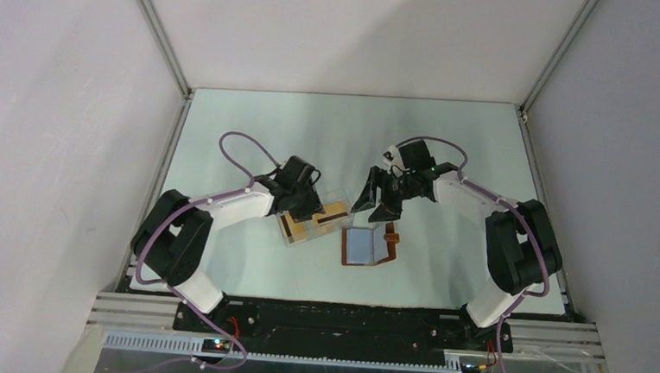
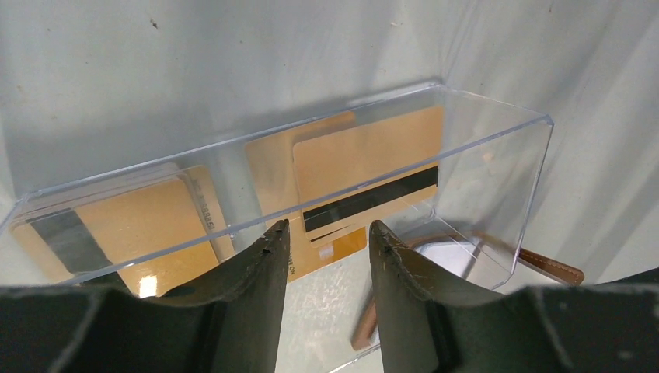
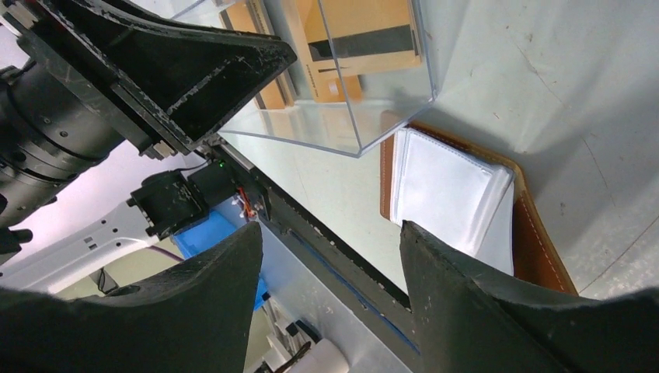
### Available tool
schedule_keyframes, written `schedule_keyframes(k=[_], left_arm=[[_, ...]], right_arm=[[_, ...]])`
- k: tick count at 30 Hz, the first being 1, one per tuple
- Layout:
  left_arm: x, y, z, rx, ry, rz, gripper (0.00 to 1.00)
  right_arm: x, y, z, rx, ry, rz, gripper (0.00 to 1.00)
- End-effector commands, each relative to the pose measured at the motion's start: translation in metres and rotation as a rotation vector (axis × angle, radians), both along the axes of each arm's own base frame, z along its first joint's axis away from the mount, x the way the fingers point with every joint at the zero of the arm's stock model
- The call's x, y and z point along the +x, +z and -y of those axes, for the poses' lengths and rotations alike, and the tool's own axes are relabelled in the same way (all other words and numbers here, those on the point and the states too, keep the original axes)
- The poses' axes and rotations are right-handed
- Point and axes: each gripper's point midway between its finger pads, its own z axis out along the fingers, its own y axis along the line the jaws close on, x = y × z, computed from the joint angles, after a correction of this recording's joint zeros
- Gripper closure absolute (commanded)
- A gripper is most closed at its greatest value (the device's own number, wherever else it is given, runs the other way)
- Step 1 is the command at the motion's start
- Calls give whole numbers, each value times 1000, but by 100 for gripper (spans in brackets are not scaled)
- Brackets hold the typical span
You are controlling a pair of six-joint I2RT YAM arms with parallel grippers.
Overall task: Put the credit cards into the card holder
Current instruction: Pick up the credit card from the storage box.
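Though bound for the card holder, lying at present on the floor of the clear plastic box: the credit cards, orange-gold, flat, partly overlapping. Uppermost and most reachable among them: the striped card, dark stripe towards the near wall.

Long axis of that card: across the left wrist view, roughly along the line from one finger to the other. Hence, on a plain closing, spanning length rather than width (a wrist turn or an edge-on approach probably called for, as a judgement only). Direction from the left gripper: ahead and below, just past the box's near wall. Jaws moderately apart, nothing between them.

Nearer arm for the cards: left, poised right over the box in the top view. Right gripper: spread wide, empty, hovering above the far side of the holder and near the box's right end. Better placed, by the look of it, for steadying the holder than for reaching the cards.

Containers. Box: apparently open at the top, holding every card in sight, at least three (exact count unsure owing to reflections in the walls). Holder: spread open on the table just beside the box's right corner, contact impossible to tell. Grey-blue pockets facing up, no card showing in them, snap tab sticking out on the right.
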Motion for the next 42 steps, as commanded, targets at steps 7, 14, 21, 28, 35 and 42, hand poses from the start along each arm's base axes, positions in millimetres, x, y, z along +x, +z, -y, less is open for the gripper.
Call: schedule_keyframes(k=[7,14,21,28,35,42], left_arm=[[16,-7,3,-4,55,12,53],[15,-20,1,2,69,-4,53],[15,-24,3,-9,78,-6,62],[21,-10,4,-22,72,36,71],[30,13,12,-51,45,94,73],[35,29,19,-67,26,134,74]], right_arm=[[26,8,-13,56,-109,80,29],[27,-7,-15,45,-129,65,28],[31,-20,-19,38,-119,58,28],[37,-26,-20,16,-106,46,35],[36,-30,-21,11,-91,36,41],[35,-33,-20,7,-83,27,43]])
